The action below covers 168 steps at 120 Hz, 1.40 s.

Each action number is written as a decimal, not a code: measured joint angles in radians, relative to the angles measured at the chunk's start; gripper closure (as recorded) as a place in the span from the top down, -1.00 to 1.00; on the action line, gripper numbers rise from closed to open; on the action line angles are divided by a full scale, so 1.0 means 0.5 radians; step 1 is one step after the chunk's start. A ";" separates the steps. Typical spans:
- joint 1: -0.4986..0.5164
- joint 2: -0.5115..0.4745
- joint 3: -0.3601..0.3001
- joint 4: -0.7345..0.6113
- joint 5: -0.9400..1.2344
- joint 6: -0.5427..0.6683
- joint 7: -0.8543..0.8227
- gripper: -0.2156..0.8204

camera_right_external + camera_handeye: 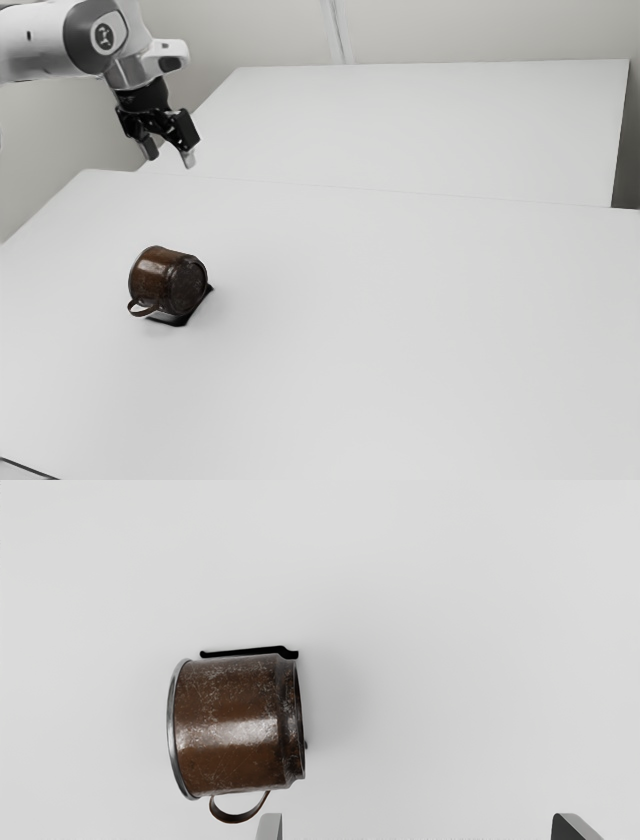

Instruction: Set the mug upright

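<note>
Brown mug (pixel 158 275) on its side on a white desk (pixel 400 350), toward the exterior view's left, contents hidden, pincer (pixel 169 159) raised well apart from it, fingers (pixel 269 828) spread wide

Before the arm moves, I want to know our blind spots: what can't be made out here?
- Underside of the mug: wrist view, hidden by its own body.
- Dark patch beneath it: both views, partly covered by the mug.
- Tool: wrist view, bottom edge cuts it.
- Arm's base: exterior view, beyond the left edge.
</note>
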 joint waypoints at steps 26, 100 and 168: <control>0.004 -0.098 0.039 -0.217 -0.044 0.082 0.015 0.55; 0.539 0.417 0.234 -0.165 -1.022 -0.248 0.395 0.55; 0.936 0.891 0.144 0.166 -1.264 -0.380 0.772 0.55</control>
